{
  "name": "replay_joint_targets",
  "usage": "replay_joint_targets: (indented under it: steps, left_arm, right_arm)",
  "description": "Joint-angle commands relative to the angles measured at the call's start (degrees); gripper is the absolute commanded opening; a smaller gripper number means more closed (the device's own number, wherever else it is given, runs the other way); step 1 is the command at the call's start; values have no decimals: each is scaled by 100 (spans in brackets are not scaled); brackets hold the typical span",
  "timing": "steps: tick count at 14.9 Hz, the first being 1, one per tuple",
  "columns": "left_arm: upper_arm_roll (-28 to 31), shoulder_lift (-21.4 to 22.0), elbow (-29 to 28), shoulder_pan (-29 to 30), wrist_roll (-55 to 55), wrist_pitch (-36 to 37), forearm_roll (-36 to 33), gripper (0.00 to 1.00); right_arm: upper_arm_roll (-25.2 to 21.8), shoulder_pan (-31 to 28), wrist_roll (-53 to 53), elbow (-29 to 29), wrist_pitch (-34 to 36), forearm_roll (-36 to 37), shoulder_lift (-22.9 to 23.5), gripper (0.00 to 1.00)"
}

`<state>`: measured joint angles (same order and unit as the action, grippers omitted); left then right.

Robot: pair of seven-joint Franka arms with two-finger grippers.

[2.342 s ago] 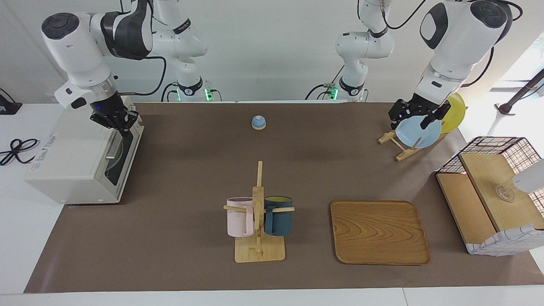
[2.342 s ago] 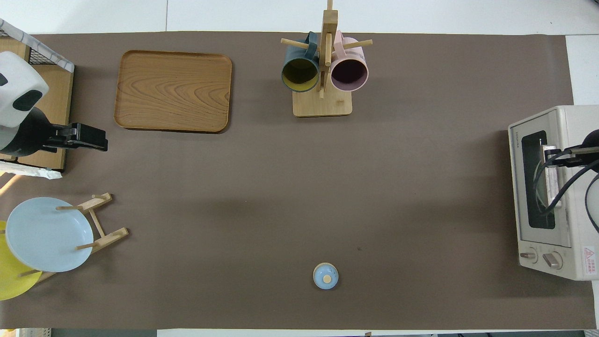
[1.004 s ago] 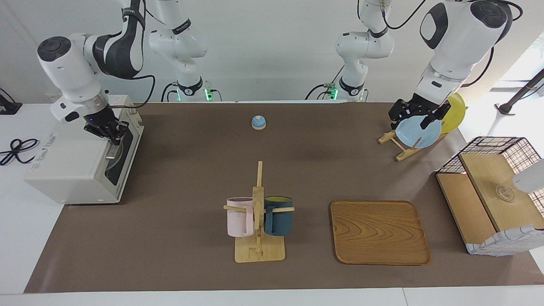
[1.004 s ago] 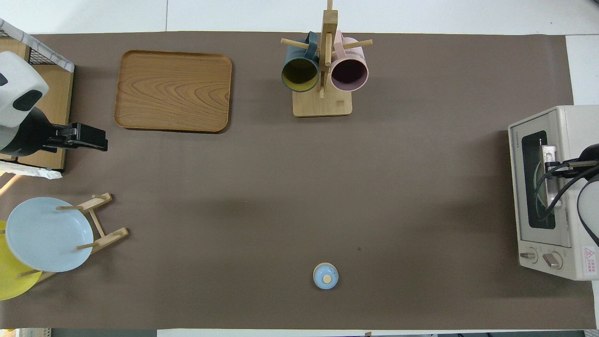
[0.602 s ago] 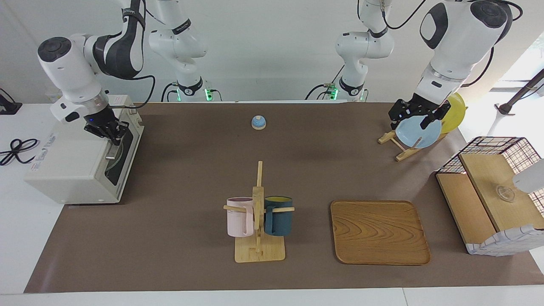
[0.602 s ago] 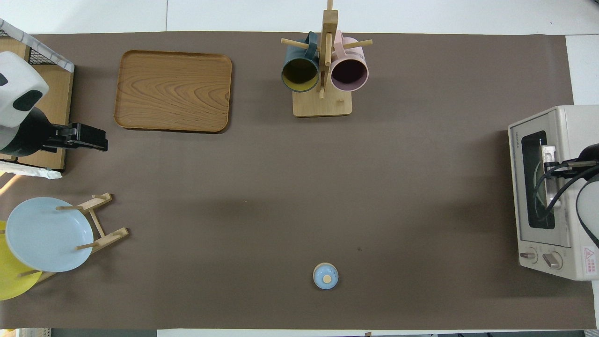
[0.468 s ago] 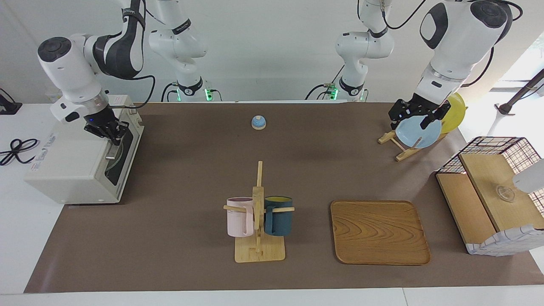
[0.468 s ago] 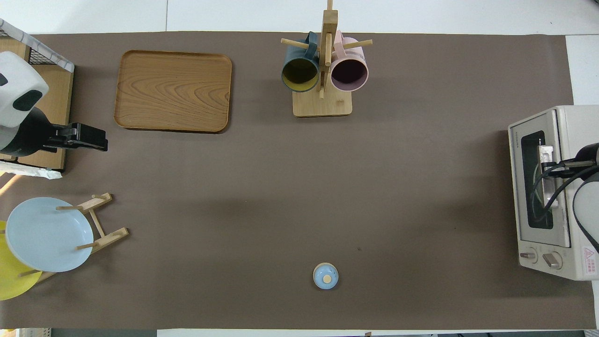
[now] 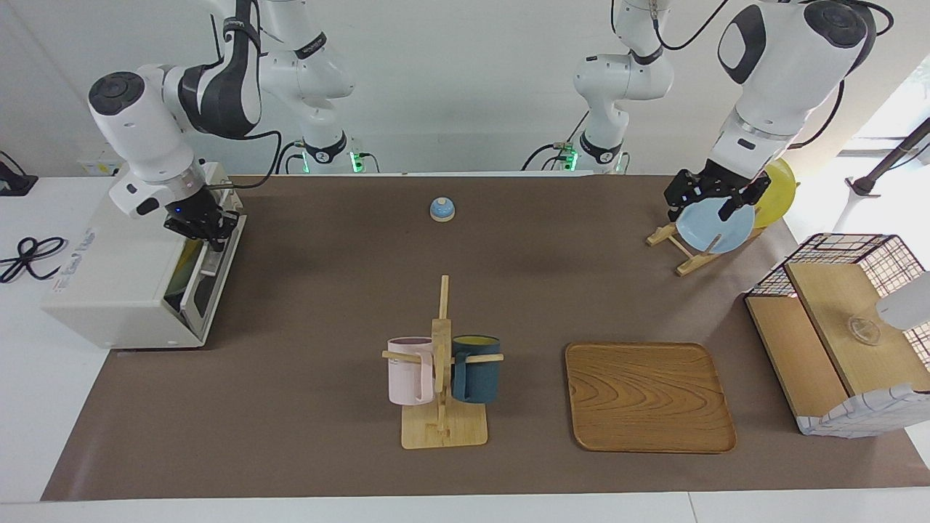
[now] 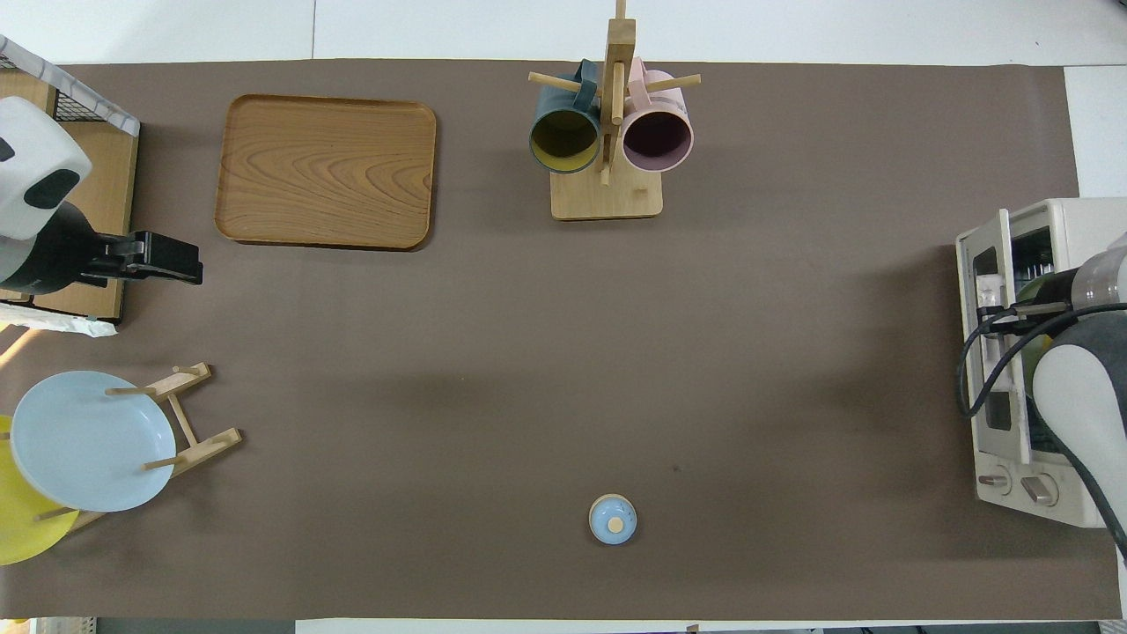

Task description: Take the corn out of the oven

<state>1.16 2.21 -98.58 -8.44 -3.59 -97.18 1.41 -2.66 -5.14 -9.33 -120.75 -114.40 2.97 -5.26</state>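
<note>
1. Standing at the right arm's end of the brown-covered tabletop is the boxy off-white toaster oven. Its dark glass drop-down door is tilted a little way out at the top.
2. Nothing lies on the tabletop in front of that door. The things nearest to it are well apart from it:
   - a small round blue lid with a wooden knob, near the robots;
   - a wooden mug stand, farther from them, carrying a pale pink mug and a dark blue mug.
3. Toward the left arm's end lie a rectangular wooden tray and a wire basket holding wooden boards. Nearer the robots there, a wooden plate rack holds a light blue plate and a round yellow plate.
4. The left pincer hangs over the tabletop between the plate rack and the tray with its fingers apart and nothing between them; that arm waits.
5. The right pincer sits at the door's top edge, against the metal bar handle. Its fingertips are together, and whether the bar is caught between them cannot be told.
6. The bright yellow corn is inside the oven. Only a yellow strip of it shows through the gap, just below the right pincer and apart from it, with the door's edge standing between them.
</note>
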Motion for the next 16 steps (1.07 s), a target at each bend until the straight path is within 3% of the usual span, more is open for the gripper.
replay_joint_targets:
  steps: [1,8,16]
  left_arm:
    - [-45,60,-38,71,25,-12,-97,100]
    - [-45,69,-38,71,25,-3,-97,100]
    - [-45,69,-47,71,25,-12,-97,100]
  right_arm:
    - [3,-14,37,-282,-644,-42,253,0]
    - [3,188,46,-370,-1268,-42,815,0]
    - [3,505,230,-949,-2260,-42,1096,0]
